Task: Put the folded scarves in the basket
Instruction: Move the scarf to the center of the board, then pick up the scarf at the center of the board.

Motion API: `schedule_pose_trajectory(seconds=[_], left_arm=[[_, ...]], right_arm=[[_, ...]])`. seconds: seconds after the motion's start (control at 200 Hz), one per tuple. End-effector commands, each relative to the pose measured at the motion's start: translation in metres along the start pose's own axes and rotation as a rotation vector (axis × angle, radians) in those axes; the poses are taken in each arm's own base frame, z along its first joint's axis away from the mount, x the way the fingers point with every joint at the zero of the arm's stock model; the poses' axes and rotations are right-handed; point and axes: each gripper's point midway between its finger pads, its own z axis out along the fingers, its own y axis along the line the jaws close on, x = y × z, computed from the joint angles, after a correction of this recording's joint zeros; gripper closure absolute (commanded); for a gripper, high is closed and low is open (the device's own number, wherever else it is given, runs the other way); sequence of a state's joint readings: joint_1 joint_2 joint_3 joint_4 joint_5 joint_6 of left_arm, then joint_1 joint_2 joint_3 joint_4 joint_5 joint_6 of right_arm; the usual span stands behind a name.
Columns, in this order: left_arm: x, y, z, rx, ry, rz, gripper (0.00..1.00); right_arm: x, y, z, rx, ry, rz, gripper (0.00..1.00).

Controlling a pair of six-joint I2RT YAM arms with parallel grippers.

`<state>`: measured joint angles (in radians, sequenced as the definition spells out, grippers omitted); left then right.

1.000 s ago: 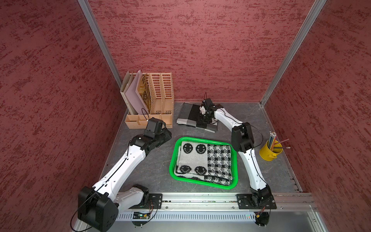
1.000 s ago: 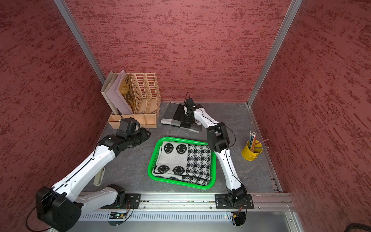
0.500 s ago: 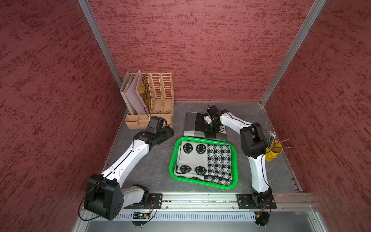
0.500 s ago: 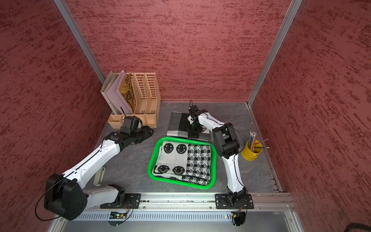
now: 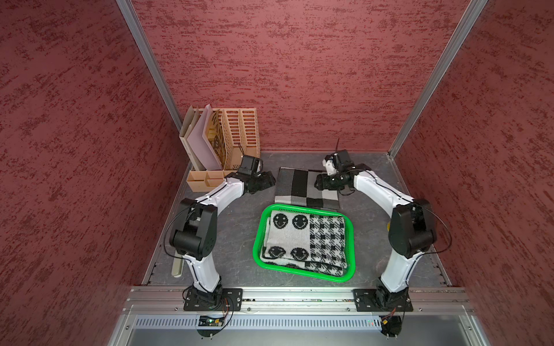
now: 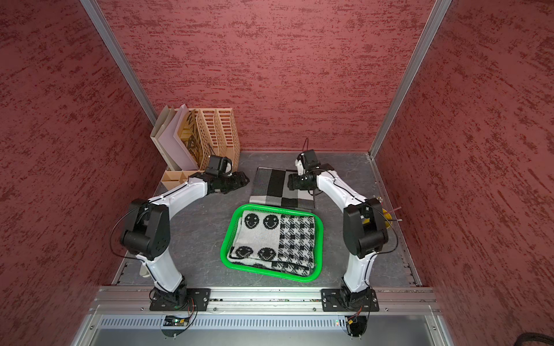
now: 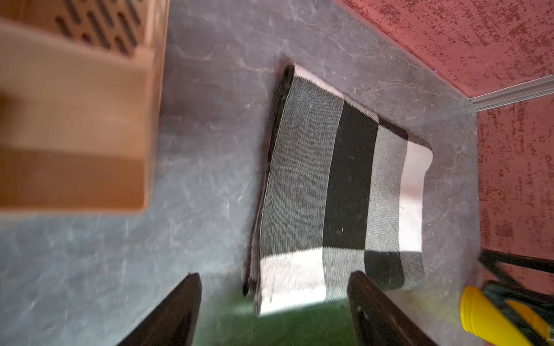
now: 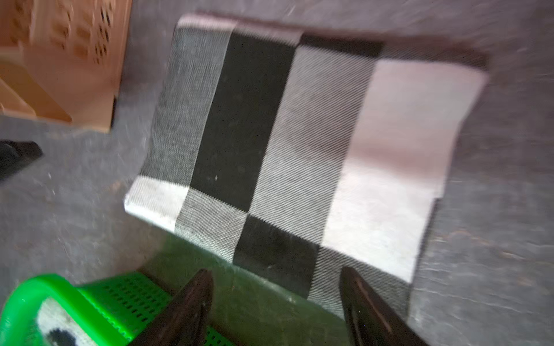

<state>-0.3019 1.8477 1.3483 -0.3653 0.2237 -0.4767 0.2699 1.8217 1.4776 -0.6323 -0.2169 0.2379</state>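
The green basket (image 5: 299, 207) is seen mid-table (image 5: 233, 227), filled by a smiley-patterned scarf (image 5: 287, 239). The folded plaid scarf (image 5: 299, 187) is laid flat just behind it, outside the rim. The left gripper (image 7: 274, 275) is held spread at its left edge, and the right gripper (image 8: 275, 271) is spread over its right side. Nothing is gripped.

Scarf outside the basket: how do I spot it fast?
Find the green basket in the middle. Right behind it, toward the back wall, a folded scarf lies flat. It has big grey, black and white blocks, while the smiley scarf sits inside the basket.
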Motion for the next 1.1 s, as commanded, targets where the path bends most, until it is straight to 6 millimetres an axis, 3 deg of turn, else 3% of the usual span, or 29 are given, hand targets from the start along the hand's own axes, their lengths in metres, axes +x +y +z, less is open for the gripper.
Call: schedule_pose_trajectory(seconds=[0.0,0.12,0.23,0.341,0.521,0.661,0.831,0.927,1.097], left_arm=[[-0.009,-0.016,0.024,0.02,0.011,0.122,0.18],[-0.008,-0.023,0.056,0.013,0.051,0.143,0.17],[-0.007,-0.017,0.082,-0.065,0.066,0.182,0.14],[-0.005,-0.012,0.104,-0.084,0.09,0.176,0.14],[0.004,-0.006,0.122,-0.085,0.123,0.159,0.15],[0.012,0.003,0.126,-0.114,0.137,0.159,0.15],[0.023,-0.006,0.126,-0.06,0.182,0.135,0.18],[0.031,-0.011,0.121,-0.044,0.205,0.107,0.18],[0.039,-0.002,0.109,-0.11,0.237,0.07,0.19]], right_arm=[[-0.013,-0.048,0.008,0.021,-0.033,0.217,0.28],[-0.008,-0.085,0.021,0.032,-0.007,0.347,0.26],[-0.001,-0.105,0.034,0.046,0.018,0.405,0.23],[0.004,-0.113,0.049,0.048,0.047,0.421,0.2],[0.017,-0.118,0.072,0.036,0.098,0.439,0.19],[0.026,-0.115,0.082,0.016,0.122,0.441,0.19],[0.033,-0.099,0.092,-0.004,0.159,0.411,0.22],[0.035,-0.093,0.096,-0.014,0.169,0.414,0.26],[0.037,-0.085,0.1,-0.016,0.179,0.406,0.32]])
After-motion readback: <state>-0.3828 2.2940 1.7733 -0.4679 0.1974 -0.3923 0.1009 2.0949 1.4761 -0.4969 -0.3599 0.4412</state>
